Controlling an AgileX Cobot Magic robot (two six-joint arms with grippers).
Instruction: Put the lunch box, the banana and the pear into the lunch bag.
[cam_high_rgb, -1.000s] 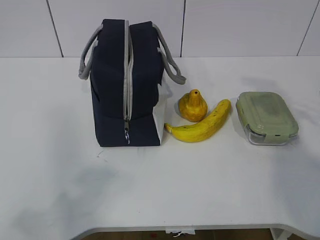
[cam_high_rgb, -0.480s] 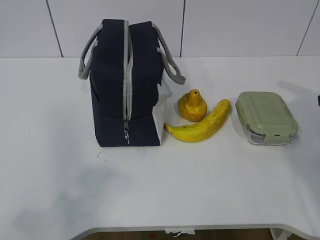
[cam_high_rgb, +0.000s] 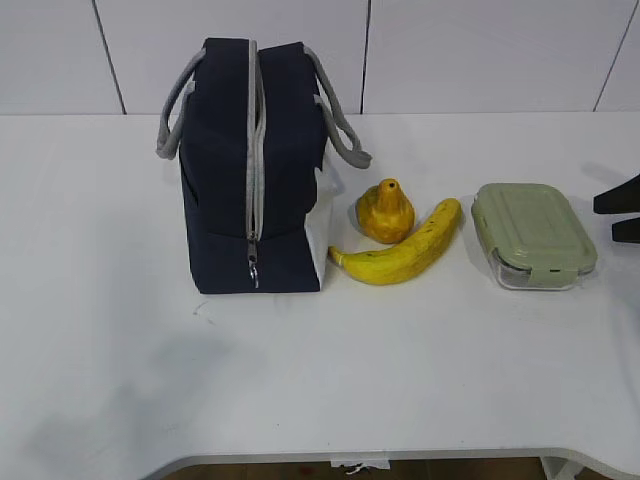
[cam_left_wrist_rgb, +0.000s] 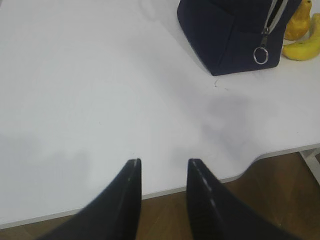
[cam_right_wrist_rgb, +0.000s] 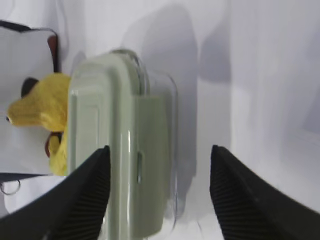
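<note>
While the white table (cam_high_rgb: 330, 380) is scanned in the exterior view, the count is taken: one lunch bag (cam_high_rgb: 252, 170), one pear (cam_high_rgb: 385, 212), one banana (cam_high_rgb: 402, 247), one lunch box (cam_high_rgb: 532, 235), and one gripper are seen. The lunch bag is stood upright at about ten o'clock from the table's middle, its grey zipper (cam_high_rgb: 251, 150) run closed down the near face with a ring pull (cam_left_wrist_rgb: 260, 55) hung at the bottom. The pear is set just at the bag's three o'clock, and the banana is laid touching the pear on its five o'clock side. The lunch box is placed at three o'clock from the banana, apart from it, lid on.

Against half a second ago, a change is noted: the right gripper (cam_high_rgb: 622, 212) has been brought in at the frame's three o'clock edge, where only a sliver was seen before. Its fingers are spread wide, nothing pinched, with the lunch box partly between them in the right wrist view.

The left gripper (cam_left_wrist_rgb: 162, 167) is held over bare table near the six o'clock edge, fingers parted and empty. Open surface is left at six and nine o'clock of the bag; the table's front edge is curved inward.
</note>
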